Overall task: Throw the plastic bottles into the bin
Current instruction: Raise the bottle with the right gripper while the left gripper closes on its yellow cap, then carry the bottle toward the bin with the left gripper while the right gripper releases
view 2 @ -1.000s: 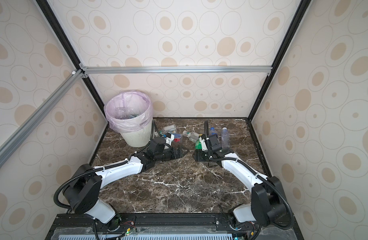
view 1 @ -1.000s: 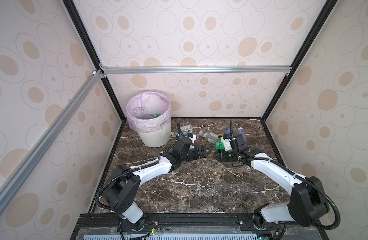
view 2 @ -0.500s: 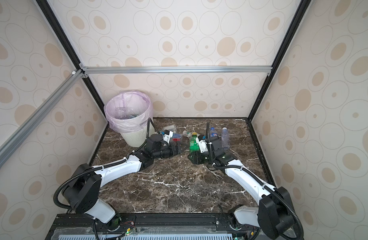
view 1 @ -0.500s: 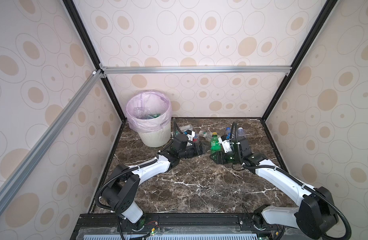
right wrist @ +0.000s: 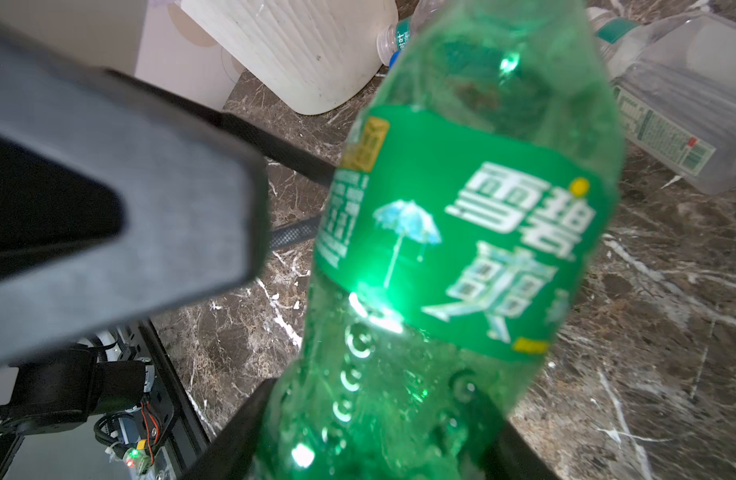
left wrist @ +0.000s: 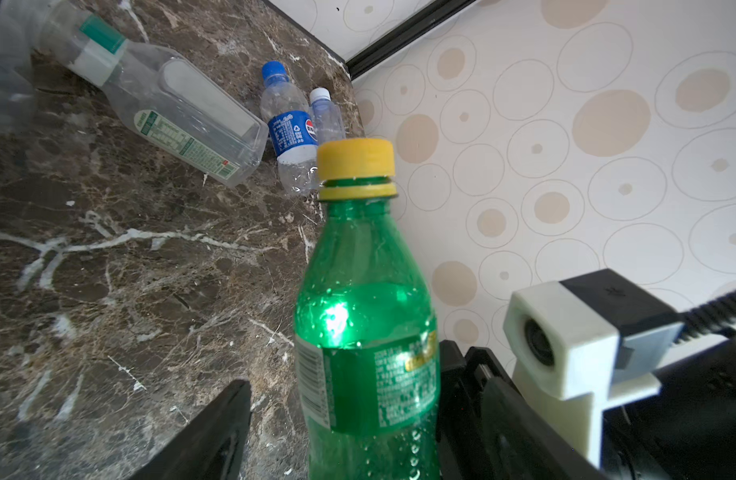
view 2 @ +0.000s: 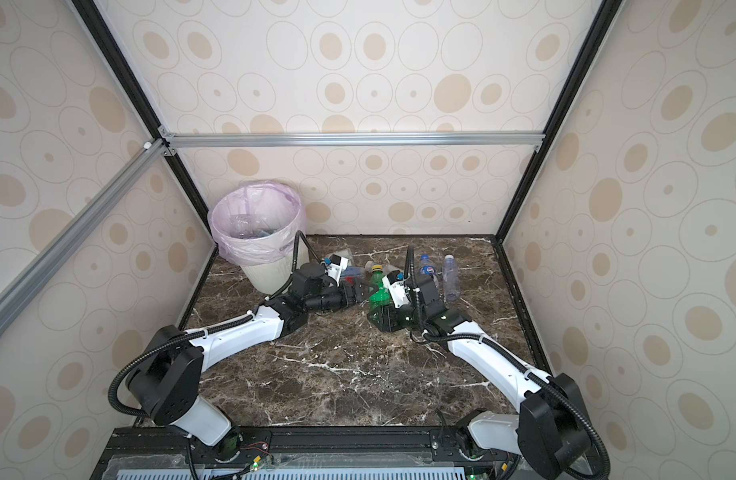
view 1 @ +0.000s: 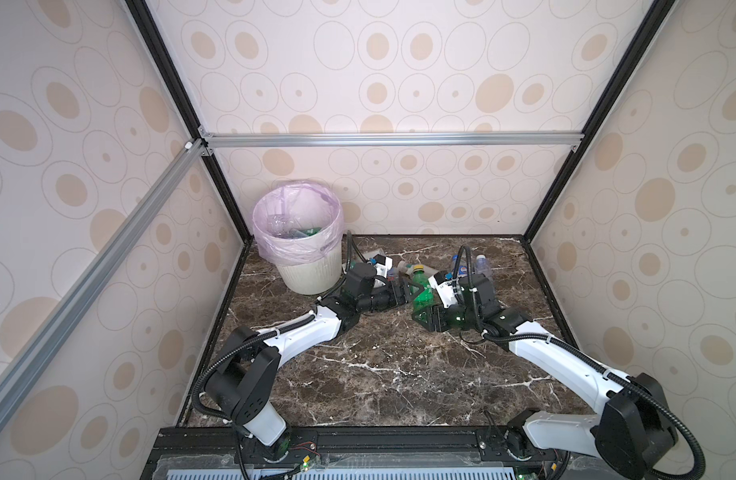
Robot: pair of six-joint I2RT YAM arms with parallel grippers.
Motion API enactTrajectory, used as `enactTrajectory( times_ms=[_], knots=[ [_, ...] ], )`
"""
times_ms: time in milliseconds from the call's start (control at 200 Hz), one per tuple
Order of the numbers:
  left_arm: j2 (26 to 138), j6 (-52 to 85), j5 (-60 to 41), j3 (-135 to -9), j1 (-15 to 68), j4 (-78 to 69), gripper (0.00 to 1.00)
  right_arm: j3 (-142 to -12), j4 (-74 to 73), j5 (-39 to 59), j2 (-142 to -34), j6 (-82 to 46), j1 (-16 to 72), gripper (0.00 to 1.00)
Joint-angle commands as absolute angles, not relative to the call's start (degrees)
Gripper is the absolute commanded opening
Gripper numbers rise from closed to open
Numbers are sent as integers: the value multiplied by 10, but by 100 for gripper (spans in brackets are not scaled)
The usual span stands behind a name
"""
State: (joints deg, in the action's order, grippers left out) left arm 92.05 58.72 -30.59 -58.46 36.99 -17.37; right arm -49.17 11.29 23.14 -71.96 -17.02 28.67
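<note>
Plastic bottles [left wrist: 293,137]: some inside cream ribbed plastic bin [view 1: 308,278]; clear ones lie beyond left gripper [left wrist: 345,390], released; right gripper [right wrist: 370,432] grasps green plastic bottle [right wrist: 462,232].

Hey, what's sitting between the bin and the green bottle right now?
The left claw and its arm fill that stretch in both top views, from beside the bin up to the green bottle.

Bright, even — glare on green bottle [right wrist: 453,249]
</note>
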Motion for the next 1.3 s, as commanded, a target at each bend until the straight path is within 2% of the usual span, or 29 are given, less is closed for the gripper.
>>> enactTrajectory(
  times_ms=[0, 460, 565, 745, 1000, 1165, 1295],
  knots=[
    [930, 589, -318, -608, 366, -183, 84, -489, 96, 245, -703, -159, 295, 56],
    [935, 595, -322, -609, 366, -197, 81, -494, 74, 260, -710, -163, 320, 56],
    [933, 594, -320, -607, 365, -197, 77, -493, 69, 258, -714, -166, 323, 56],
    [921, 595, -308, -596, 360, -197, 63, -495, 68, 258, -716, -166, 325, 56],
    [897, 584, -293, -585, 345, -177, 59, -499, 79, 241, -704, -168, 325, 77],
    [874, 557, -273, -596, 334, -125, 58, -503, 88, 216, -688, -169, 325, 84],
    [843, 521, -208, -611, 326, -77, 58, -507, 97, 192, -674, -171, 324, 93]
  ],
)
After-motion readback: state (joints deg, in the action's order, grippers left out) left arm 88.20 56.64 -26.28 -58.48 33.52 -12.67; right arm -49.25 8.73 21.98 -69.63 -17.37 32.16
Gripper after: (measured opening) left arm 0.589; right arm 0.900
